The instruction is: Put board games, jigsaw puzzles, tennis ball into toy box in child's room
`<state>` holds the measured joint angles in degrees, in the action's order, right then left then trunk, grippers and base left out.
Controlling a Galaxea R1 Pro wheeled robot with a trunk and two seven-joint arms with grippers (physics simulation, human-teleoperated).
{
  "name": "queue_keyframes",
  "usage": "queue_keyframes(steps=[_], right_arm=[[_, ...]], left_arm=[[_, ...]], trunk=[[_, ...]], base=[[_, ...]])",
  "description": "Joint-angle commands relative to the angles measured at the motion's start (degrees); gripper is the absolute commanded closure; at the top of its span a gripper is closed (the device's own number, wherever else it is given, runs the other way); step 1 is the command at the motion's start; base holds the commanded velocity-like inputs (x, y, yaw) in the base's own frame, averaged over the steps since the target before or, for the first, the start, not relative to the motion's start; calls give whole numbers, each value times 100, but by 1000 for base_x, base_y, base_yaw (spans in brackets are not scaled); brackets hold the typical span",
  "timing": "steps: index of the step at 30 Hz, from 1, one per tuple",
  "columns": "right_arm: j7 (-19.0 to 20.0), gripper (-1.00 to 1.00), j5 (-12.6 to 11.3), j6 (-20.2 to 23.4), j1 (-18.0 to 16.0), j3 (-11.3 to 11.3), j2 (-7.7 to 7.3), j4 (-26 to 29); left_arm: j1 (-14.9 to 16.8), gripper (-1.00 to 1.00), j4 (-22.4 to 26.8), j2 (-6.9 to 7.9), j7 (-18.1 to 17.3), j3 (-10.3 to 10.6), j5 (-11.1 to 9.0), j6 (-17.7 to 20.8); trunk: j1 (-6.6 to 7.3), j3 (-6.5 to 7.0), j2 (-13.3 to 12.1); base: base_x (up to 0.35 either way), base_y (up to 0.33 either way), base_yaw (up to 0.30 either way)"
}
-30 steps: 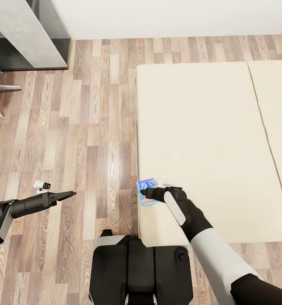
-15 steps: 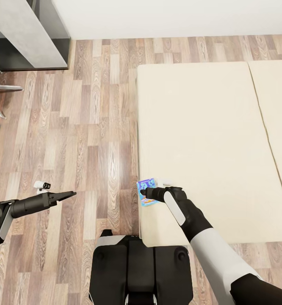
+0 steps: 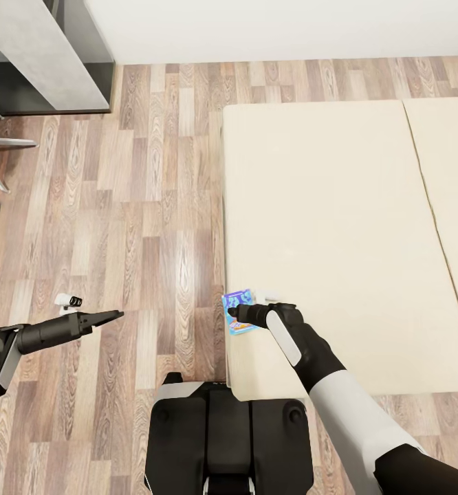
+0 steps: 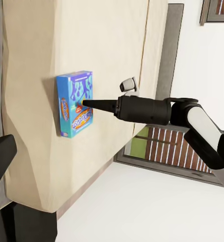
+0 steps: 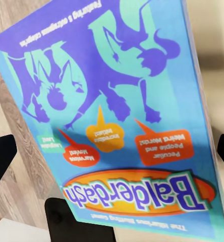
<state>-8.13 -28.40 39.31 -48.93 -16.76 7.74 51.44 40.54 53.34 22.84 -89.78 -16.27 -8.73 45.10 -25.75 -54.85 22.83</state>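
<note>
The blue board game [image 3: 238, 309] is located flat on the bed [image 3: 339, 227], at the near left corner of the beige mattress, just beside the mattress edge and the wood-plank floor [image 3: 139, 227]. In the right wrist view the box [image 5: 117, 116] is seen close up, printed with purple cartoon figures and the word "Balderdash".

The right pincer [image 3: 237, 313] is positioned over the box, its tips at the box's top face. In the right wrist view the two fingers [image 5: 1, 156] are seen apart, one at each long side of the box, with a gap visible between each finger and the box.

The left pincer [image 3: 112, 315] is held out over the floor, well apart from the bed. Its fingers are apart.

A corner of the table [image 3: 43, 55] is visible at the far left.
</note>
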Motion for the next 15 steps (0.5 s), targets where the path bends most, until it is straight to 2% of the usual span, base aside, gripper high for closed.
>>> queue_keyframes(steps=[1,15], right_arm=[[-57,-100,-61,15,-2,-11,-3,7],[-57,-100,-61,-2,-2,-11,-9,15]], left_arm=[[0,-100,1,1,-22,-1,2,61],[5,-100,1,1,-22,-7,2,61]], trunk=[[-3,-6,9],[-3,-6,9]], base=[[0,0,0],[0,0,0]])
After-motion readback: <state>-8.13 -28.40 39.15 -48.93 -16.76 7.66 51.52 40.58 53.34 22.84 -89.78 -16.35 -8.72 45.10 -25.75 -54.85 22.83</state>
